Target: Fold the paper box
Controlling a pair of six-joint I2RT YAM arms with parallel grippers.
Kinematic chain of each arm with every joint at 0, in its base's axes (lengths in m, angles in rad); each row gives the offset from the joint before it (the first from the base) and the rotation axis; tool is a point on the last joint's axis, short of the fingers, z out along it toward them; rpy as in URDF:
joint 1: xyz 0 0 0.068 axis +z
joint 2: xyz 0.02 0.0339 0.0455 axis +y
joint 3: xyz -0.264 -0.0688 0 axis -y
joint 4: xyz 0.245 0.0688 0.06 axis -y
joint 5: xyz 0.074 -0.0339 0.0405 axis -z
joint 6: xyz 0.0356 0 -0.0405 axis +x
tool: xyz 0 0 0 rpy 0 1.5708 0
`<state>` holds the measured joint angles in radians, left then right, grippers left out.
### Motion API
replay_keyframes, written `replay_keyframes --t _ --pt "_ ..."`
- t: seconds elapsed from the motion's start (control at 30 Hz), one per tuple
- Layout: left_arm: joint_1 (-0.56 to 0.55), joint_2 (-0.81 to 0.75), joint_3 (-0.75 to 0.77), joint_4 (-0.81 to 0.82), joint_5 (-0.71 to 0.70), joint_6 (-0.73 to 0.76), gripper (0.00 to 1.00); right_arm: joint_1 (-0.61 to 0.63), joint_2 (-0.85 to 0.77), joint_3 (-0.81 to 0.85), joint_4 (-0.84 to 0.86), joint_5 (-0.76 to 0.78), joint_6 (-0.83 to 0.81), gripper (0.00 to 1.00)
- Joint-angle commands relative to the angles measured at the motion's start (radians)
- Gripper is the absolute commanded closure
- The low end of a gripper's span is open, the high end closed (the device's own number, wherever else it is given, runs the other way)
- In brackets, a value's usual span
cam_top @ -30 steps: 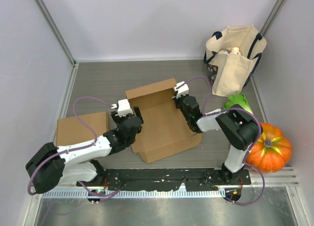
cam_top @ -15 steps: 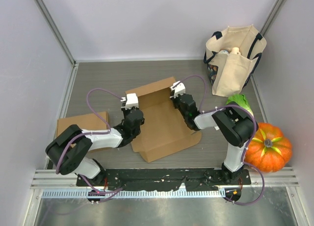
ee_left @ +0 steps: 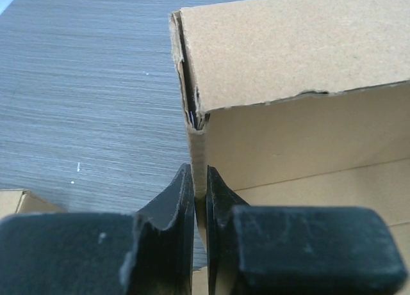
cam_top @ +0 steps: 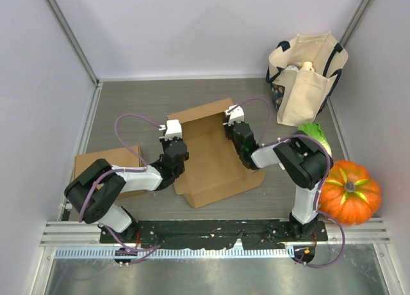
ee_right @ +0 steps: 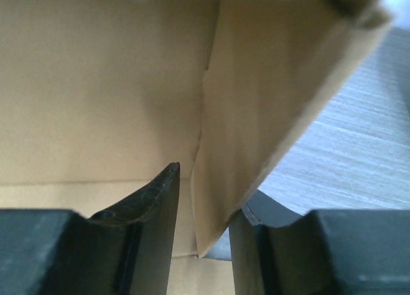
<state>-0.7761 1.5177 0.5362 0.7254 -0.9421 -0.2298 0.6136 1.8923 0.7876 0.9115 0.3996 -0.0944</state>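
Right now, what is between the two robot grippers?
The open brown cardboard box: its floor stretches from the left gripper to the right gripper, each straddling a side wall. The top view shows this.

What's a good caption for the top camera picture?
Left gripper and right gripper straddle opposite walls of the cardboard box.

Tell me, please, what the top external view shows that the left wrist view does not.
Only top external: the tote bag, pumpkin, leafy green and right arm. Only left wrist: the left gripper pinching a side wall of the paper box between its jaws, plus the slit at that wall's corner. Both: the paper box and the grey table.
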Motion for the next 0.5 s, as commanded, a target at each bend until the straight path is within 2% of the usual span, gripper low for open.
replay_keyframes --t 0.0,0.1,0.37,0.43,0.47 --pt "-0.011 -0.01 0.038 0.075 0.034 0.009 0.95 -0.012 -0.1 -0.057 0.06 -0.022 0.028 0.58" --pt "-0.009 -0.002 0.044 0.065 0.043 0.007 0.96 -0.028 -0.125 -0.053 0.03 -0.05 0.013 0.55" --pt "-0.011 -0.001 0.045 0.035 0.04 0.009 0.97 -0.051 -0.148 -0.036 0.023 -0.041 -0.002 0.55" --pt "-0.011 -0.005 0.041 0.035 0.042 0.007 0.97 -0.055 -0.125 -0.019 0.015 -0.042 -0.004 0.62" --pt "-0.011 -0.007 0.041 0.035 0.043 0.006 0.97 -0.057 -0.116 -0.013 0.015 -0.041 -0.005 0.69"
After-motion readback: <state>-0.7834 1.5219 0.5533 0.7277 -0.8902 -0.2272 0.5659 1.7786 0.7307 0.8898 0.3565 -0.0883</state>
